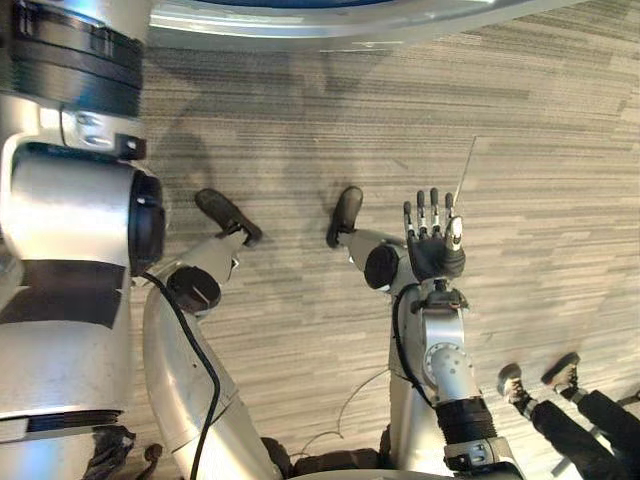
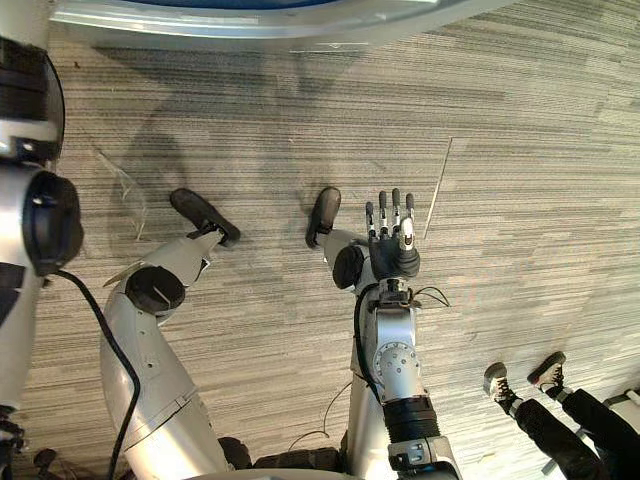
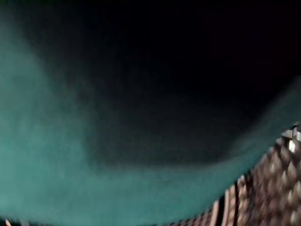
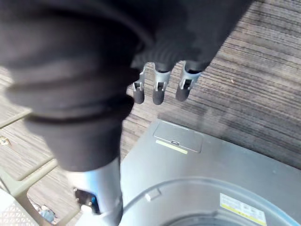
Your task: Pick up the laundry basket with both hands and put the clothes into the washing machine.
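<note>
The right hand point(image 1: 432, 235) hangs released over the striped grey-brown carpet floor point(image 1: 520, 150), its silver fingers point(image 4: 159, 89) straight, spread apart and holding nothing. In its own wrist view the dark tips point down at the carpet just beside the grey metal washing machine point(image 4: 211, 165), whose top panel has a small rectangular flap and the curve of a round opening. The head views show that machine's silver rim point(image 2: 300, 22) arching along the far edge of the floor, well apart from the hand. What the left hand is doing I cannot tell; its wrist view has a fold of teal-green cloth point(image 3: 47, 165) very close up, dark above it, with a patch of the brown woven laundry basket point(image 3: 268, 188) touching the cloth's lower edge. A person's legs in dark trousers and pale trainers point(image 1: 560, 390) lie on the carpet off the robot's right side
</note>
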### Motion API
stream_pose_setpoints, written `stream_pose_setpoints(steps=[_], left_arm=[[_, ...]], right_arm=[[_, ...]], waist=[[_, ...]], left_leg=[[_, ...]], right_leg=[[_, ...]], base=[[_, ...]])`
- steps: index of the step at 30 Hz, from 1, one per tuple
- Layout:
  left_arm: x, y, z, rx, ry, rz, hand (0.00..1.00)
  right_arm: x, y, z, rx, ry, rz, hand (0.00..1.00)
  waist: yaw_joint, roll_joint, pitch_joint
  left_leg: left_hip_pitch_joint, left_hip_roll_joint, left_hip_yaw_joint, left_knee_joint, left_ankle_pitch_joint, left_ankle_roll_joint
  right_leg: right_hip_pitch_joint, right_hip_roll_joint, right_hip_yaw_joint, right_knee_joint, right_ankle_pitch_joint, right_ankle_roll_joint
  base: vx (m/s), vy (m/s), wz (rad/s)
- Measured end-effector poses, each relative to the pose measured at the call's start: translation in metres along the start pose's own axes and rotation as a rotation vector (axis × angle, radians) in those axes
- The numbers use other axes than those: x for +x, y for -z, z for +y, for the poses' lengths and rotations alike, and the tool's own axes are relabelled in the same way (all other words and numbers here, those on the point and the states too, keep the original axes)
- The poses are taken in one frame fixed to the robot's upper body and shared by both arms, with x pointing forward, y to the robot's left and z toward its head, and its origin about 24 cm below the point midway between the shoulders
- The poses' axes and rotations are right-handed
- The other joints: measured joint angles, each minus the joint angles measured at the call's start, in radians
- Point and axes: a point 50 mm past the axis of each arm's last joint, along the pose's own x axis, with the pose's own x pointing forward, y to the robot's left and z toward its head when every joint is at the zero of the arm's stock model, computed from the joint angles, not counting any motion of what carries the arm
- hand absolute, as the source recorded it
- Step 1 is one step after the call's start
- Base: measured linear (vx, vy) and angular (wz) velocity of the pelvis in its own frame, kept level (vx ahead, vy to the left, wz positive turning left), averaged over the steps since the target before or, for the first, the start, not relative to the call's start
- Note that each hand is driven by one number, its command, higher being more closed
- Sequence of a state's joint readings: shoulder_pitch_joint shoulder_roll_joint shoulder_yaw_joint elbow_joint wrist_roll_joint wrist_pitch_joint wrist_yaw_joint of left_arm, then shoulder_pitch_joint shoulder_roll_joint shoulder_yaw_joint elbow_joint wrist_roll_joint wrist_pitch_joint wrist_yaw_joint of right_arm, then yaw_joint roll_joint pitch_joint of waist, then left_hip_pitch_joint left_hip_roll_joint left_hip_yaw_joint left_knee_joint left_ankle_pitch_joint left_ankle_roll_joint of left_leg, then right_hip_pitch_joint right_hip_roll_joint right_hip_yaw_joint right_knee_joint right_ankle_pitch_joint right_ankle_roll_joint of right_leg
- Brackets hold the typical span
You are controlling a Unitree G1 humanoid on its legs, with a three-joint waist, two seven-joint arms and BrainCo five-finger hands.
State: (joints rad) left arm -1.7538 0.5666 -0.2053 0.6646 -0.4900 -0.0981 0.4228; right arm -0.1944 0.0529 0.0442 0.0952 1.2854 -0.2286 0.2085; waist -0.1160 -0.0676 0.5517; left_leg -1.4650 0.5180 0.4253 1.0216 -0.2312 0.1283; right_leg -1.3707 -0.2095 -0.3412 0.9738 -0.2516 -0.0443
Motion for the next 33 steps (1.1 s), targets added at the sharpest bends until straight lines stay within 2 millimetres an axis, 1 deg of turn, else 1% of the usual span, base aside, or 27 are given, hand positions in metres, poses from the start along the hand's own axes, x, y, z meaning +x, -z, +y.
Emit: stream_pose_setpoints(steps=[1, 3, 4, 5, 6, 7, 8, 10, 11, 12, 14, 16, 19, 21, 23, 25, 29, 30, 31, 32, 33], left_arm=[[-0.001, 0.001, -0.006, 0.171, 0.031, -0.036, 0.00], [-0.008, 0.004, -0.024, 0.634, 0.132, -0.182, 0.00], [-0.010, 0.006, -0.027, 0.762, 0.153, -0.225, 0.00], [-0.017, 0.016, -0.036, 0.983, 0.220, -0.297, 0.00], [-0.023, 0.026, -0.040, 1.096, 0.269, -0.323, 0.00], [-0.032, 0.044, -0.041, 1.229, 0.335, -0.335, 0.00], [-0.036, 0.053, -0.040, 1.285, 0.370, -0.330, 0.00], [-0.056, 0.090, -0.026, 1.458, 0.503, -0.278, 0.00], [-0.062, 0.100, -0.020, 1.504, 0.547, -0.265, 0.00], [-0.065, 0.105, -0.016, 1.531, 0.570, -0.258, 0.00], [-0.074, 0.117, 0.000, 1.626, 0.657, -0.261, 0.00], [-0.075, 0.120, 0.009, 1.678, 0.710, -0.260, 0.00], [-0.069, 0.118, 0.019, 1.712, 0.701, -0.232, 0.00], [-0.052, 0.109, 0.037, 1.696, 0.536, -0.138, 0.00], [-0.050, 0.107, 0.032, 1.635, 0.482, -0.108, 0.00], [-0.050, 0.107, 0.032, 1.561, 0.429, -0.071, 0.00], [-0.065, 0.117, 0.042, 1.418, 0.372, 0.001, 0.00], [-0.072, 0.120, 0.045, 1.348, 0.347, 0.014, 0.00], [-0.079, 0.124, 0.048, 1.293, 0.329, 0.029, 0.00], [-0.083, 0.126, 0.049, 1.269, 0.320, 0.030, 0.00], [-0.092, 0.129, 0.050, 1.234, 0.313, 0.026, 0.00]], right_arm=[[0.000, 0.000, 0.000, -0.003, -0.013, 0.001, 0.00], [-0.001, -0.001, 0.001, -0.016, -0.045, 0.012, 0.00], [-0.001, -0.001, 0.002, -0.020, -0.059, 0.017, 0.00], [-0.001, -0.001, 0.003, -0.024, -0.079, 0.021, 0.00], [-0.001, 0.000, 0.004, -0.029, -0.091, 0.026, 0.00], [0.000, 0.001, 0.005, -0.037, -0.106, 0.041, 0.00], [0.001, 0.001, 0.006, -0.040, -0.115, 0.048, 0.00], [0.002, 0.005, 0.006, -0.047, -0.125, 0.074, 0.00], [0.002, 0.006, 0.006, -0.049, -0.127, 0.078, 0.00], [0.002, 0.006, 0.005, -0.050, -0.126, 0.080, 0.00], [0.004, 0.008, 0.003, -0.054, -0.120, 0.097, 0.00], [0.007, 0.013, -0.002, -0.063, -0.107, 0.130, 0.00], [0.010, 0.018, -0.005, -0.075, -0.104, 0.159, 0.00], [0.009, 0.018, -0.006, -0.077, -0.105, 0.160, 0.00], [0.009, 0.018, -0.006, -0.080, -0.104, 0.158, 0.00], [0.009, 0.018, -0.006, -0.081, -0.104, 0.156, 0.00], [0.009, 0.016, -0.008, -0.101, -0.097, 0.142, 0.00], [0.009, 0.013, -0.011, -0.120, -0.085, 0.133, 0.00], [0.008, 0.007, -0.018, -0.154, -0.060, 0.121, 0.00], [0.008, 0.004, -0.022, -0.175, -0.047, 0.119, 0.00], [0.007, -0.001, -0.029, -0.210, -0.020, 0.114, 0.00]], waist=[[0.000, -0.003, 0.000], [-0.001, -0.004, 0.000], [-0.001, -0.005, 0.000], [-0.008, -0.005, 0.000], [-0.012, -0.006, 0.000], [-0.021, -0.006, 0.000], [-0.027, -0.006, 0.000], [-0.033, -0.011, -0.002], [-0.035, -0.011, -0.002], [-0.035, -0.011, -0.002], [-0.035, -0.011, -0.002], [-0.035, -0.011, -0.002], [-0.035, -0.011, -0.002], [-0.037, -0.011, -0.003], [-0.035, -0.011, -0.003], [-0.036, -0.011, -0.003], [-0.036, -0.011, -0.003], [-0.038, -0.011, -0.003], [-0.038, -0.011, -0.003], [-0.038, -0.011, -0.003], [-0.037, -0.011, -0.003]], left_leg=[[-0.001, 0.000, 0.000, -0.001, 0.001, 0.000], [-0.006, -0.004, -0.005, -0.002, 0.003, 0.001], [-0.006, -0.006, -0.005, -0.004, 0.004, 0.001], [-0.006, -0.015, -0.005, -0.014, 0.012, 0.006], [-0.006, -0.024, -0.006, -0.022, 0.018, 0.006], [-0.006, -0.038, -0.006, -0.038, 0.030, 0.003], [-0.006, -0.045, -0.006, -0.046, 0.035, 0.005], [-0.005, -0.054, -0.007, -0.070, 0.052, 0.003], [-0.004, -0.057, -0.007, -0.080, 0.057, -0.003], [-0.003, -0.059, -0.007, -0.085, 0.059, -0.005], [0.009, -0.066, -0.007, -0.110, 0.076, -0.005], [0.029, -0.072, -0.006, -0.135, 0.085, -0.011], [0.050, -0.081, -0.004, -0.160, 0.092, -0.017], [0.055, -0.084, -0.001, -0.173, 0.099, -0.013], [0.057, -0.087, -0.001, -0.174, 0.103, -0.008], [0.059, -0.088, -0.001, -0.174, 0.106, -0.007], [0.084, -0.090, 0.008, -0.193, 0.115, -0.013], [0.094, -0.099, 0.008, -0.210, 0.125, -0.021], [0.105, -0.102, 0.011, -0.227, 0.136, -0.021], [0.110, -0.105, 0.013, -0.236, 0.140, -0.022], [0.116, -0.113, 0.013, -0.255, 0.151, -0.034]], right_leg=[[0.000, 0.000, -0.002, 0.000, 0.000, 0.000], [0.000, -0.004, -0.008, 0.001, 0.000, 0.000], [0.000, -0.006, -0.009, 0.002, 0.000, 0.000], [0.000, -0.015, -0.013, 0.001, 0.000, 0.000], [0.001, -0.022, -0.017, 0.001, 0.000, 0.000], [0.001, -0.030, -0.022, -0.003, 0.000, 0.000], [0.001, -0.035, -0.025, -0.004, 0.000, 0.000], [0.003, -0.037, -0.036, -0.018, 0.004, -0.006], [0.005, -0.037, -0.040, -0.026, 0.007, -0.008], [0.007, -0.036, -0.041, -0.030, 0.008, -0.008], [0.020, -0.034, -0.048, -0.052, 0.017, -0.011], [0.043, -0.028, -0.055, -0.080, 0.027, -0.011], [0.065, -0.023, -0.057, -0.107, 0.036, -0.007], [0.070, -0.021, -0.059, -0.121, 0.042, -0.006], [0.071, -0.022, -0.060, -0.120, 0.042, -0.006], [0.072, -0.022, -0.060, -0.119, 0.042, -0.006], [0.082, -0.021, -0.052, -0.119, 0.042, -0.006], [0.087, -0.022, -0.050, -0.125, 0.044, -0.011], [0.094, -0.020, -0.051, -0.137, 0.049, -0.017], [0.096, -0.019, -0.051, -0.141, 0.050, -0.018], [0.097, -0.019, -0.051, -0.148, 0.052, -0.021]], base=[[-0.02, 0.011, 0.03], [-0.03, 0.014, 0.05], [-0.03, 0.013, 0.13], [-0.02, 0.009, 0.18], [-0.04, 0.009, 0.30], [-0.04, 0.004, 0.29], [-0.05, 0.001, 0.29], [-0.06, -0.002, 0.15], [-0.06, 0.000, 0.06], [-0.06, 0.001, 0.07], [-0.06, 0.001, 0.06], [-0.06, 0.008, 0.03], [-0.04, 0.011, 0.02], [-0.03, 0.011, 0.00], [-0.03, 0.002, 0.03], [-0.02, -0.004, 0.00], [-0.05, -0.022, 0.02], [-0.05, -0.024, 0.07], [-0.05, -0.026, 0.08], [-0.05, -0.028, 0.08], [-0.05, -0.032, 0.10]])
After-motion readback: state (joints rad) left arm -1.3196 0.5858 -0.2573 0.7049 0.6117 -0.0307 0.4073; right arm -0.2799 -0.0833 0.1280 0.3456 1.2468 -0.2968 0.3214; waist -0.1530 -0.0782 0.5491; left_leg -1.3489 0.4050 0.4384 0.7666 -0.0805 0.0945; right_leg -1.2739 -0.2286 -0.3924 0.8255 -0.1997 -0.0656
